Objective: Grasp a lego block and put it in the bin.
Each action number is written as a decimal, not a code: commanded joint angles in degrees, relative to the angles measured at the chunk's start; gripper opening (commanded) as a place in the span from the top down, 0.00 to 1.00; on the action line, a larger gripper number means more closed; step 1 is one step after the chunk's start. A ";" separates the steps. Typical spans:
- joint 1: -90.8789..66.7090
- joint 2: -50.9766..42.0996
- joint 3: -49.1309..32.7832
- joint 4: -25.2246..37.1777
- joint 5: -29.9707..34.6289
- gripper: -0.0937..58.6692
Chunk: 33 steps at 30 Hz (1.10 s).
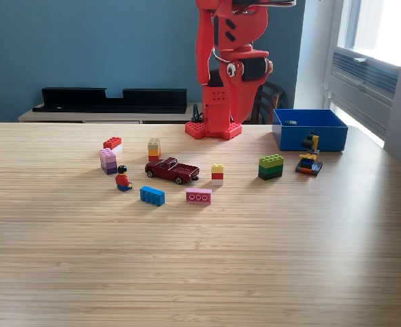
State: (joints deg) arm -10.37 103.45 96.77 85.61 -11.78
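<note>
**On the wooden counter, blocks scattered and the red arm folded at the back**

At the far edge of the counter (200,272) stands the red arm (229,61), folded upright over its base, well apart from every block. Its fingers (222,117) hang down close in front of the arm's body; whether they are spread or closed cannot be told from this view, and nothing is seen held in them.

To the exterior view's right, just beside the arm's base, sits the blue bin (310,131), with a small dark object lying inside it. Just in front of the bin stands a small multicoloured lego build (310,158), and near it, toward the left, a green-and-black block stack (271,166).

Across the middle of the counter lie the other pieces: a dark red toy pickup truck (172,170), a yellow, red and white stack (217,174) just right of it, a pink block (199,196) and a blue block (152,195) nearer the camera, a small figure in red (123,179), a pink-and-purple stack (108,161), a red-and-white block (112,144), and a tan, yellow and orange stack (154,148).
</note>
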 commanded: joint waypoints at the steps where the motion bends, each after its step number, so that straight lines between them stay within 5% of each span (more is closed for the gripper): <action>1: 1.05 4.04 -0.62 -1.49 0.26 1.00; 33: 20.39 3.96 2.20 -13.62 11.60 1.00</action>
State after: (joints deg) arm 5.71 103.45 100.37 73.12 -0.88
